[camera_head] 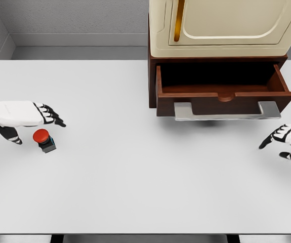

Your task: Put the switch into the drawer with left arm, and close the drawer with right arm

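Observation:
The switch [44,139] is a small dark box with a round red button on top, lying on the white table [135,172] at the left. My left hand [31,124] hovers just above and left of it, fingers spread, thumb below, holding nothing. The brown wooden drawer [221,91] stands pulled out at the upper right, its inside dark and empty, with a grey metal handle [226,111] along its front. My right hand [284,142] rests at the right edge, below and right of the drawer, fingers relaxed and empty.
A cream cabinet [221,25] with a yellow-handled door sits on top of the drawer unit. Grey walls run behind the table. The table's front edge lies near the bottom of the view.

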Robot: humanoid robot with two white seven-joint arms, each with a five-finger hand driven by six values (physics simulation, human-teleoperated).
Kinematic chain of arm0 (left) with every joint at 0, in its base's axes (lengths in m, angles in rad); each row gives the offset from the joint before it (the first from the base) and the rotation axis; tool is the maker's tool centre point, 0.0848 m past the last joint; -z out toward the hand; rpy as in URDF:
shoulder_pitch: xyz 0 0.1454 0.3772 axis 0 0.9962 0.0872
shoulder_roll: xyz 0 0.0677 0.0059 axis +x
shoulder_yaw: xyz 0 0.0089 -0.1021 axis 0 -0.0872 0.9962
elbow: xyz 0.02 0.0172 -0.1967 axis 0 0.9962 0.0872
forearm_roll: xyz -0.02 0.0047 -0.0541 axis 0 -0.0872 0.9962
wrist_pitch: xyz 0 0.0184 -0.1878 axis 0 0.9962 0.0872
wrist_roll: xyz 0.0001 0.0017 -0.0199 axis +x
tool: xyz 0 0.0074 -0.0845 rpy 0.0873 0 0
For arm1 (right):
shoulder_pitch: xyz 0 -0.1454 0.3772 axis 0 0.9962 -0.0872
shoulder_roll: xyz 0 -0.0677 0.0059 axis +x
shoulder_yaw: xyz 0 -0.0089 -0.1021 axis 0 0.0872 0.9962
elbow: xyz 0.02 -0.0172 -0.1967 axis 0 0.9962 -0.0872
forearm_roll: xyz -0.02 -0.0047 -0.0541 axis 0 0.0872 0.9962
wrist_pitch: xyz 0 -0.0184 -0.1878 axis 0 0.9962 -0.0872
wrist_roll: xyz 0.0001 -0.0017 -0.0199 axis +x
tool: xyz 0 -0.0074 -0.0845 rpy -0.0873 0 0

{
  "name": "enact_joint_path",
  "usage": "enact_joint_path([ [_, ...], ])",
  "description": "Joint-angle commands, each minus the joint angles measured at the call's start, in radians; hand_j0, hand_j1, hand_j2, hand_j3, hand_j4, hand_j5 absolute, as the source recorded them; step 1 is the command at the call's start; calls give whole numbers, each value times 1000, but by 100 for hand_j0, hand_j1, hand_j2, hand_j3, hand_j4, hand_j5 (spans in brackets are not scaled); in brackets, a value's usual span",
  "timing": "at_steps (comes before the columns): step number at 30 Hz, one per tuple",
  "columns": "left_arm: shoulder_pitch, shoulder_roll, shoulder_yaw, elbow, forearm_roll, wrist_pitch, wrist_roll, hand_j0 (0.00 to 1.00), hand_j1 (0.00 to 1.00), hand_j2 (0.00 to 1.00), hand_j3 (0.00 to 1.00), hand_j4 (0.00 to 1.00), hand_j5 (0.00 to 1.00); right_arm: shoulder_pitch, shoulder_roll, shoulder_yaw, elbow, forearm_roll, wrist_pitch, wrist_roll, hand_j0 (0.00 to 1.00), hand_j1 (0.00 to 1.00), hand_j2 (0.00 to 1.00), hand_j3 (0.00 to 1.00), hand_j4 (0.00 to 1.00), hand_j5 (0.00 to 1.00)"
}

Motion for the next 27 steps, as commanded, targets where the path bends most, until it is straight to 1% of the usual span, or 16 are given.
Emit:
enact_joint_path([
  [1, 0, 3, -24, -15, 5, 2, 0, 98, 98, 98, 98, 98, 98, 2, 1, -22, 0, -11, 3, 0, 60, 60, 60, 60, 60, 60],
  [3, 0, 1, -25, -15, 5, 2, 0, 95, 95, 95, 95, 95, 95, 17, 4, -34, 0, -9, 3, 0, 60, 60, 60, 60, 60, 60],
  [4, 0, -1, -27, -15, 5, 2, 0, 92, 92, 92, 92, 92, 92, 29, 7, -61, 0, -9, 3, 0, 60, 60, 60, 60, 60, 60],
  [6, 0, -1, -45, -14, 2, 2, 0, 92, 92, 92, 92, 92, 92, 40, 51, -86, 0, -9, 3, 0, 60, 60, 60, 60, 60, 60],
  [9, 0, -4, -45, -12, -9, 2, 0, 89, 89, 89, 89, 89, 89, 40, 70, -89, 0, -8, 3, 0, 60, 60, 60, 60, 60, 60],
  [14, 0, -5, -45, 0, -39, 2, 0, 89, 89, 89, 89, 89, 89, 52, 70, -85, -2, -8, 3, 0, 60, 60, 60, 60, 60, 60],
  [19, -2, -5, -45, 8, -39, 2, 0, 89, 89, 89, 89, 89, 89, 51, 67, -75, -2, -8, 3, 0, 60, 60, 60, 60, 60, 60],
  [21, 0, -5, -45, 8, -39, 2, 0, 84, 84, 84, 84, 84, 84, 51, 67, -75, -2, -8, 3, 0, 60, 60, 60, 60, 60, 60],
  [24, 0, -5, -45, 6, -39, 2, 0, 84, 84, 84, 84, 84, 84, 52, 64, -75, -2, -8, 3, 0, 61, 61, 61, 61, 61, 61],
  [25, 0, -5, -45, 6, -39, 2, 0, 83, 83, 83, 83, 83, 83, 52, 64, -75, -2, -9, 3, 0, 61, 61, 61, 61, 61, 61],
  [26, 0, -5, -45, 6, -39, 2, 0, 79, 79, 79, 79, 79, 79, 52, 64, -75, -2, -9, 3, 0, 61, 61, 61, 61, 61, 61],
  [27, 0, -7, -45, 5, -38, 2, 0, 79, 79, 79, 79, 79, 79, 52, 64, -75, -2, -9, 3, 0, 61, 61, 61, 61, 61, 61],
])
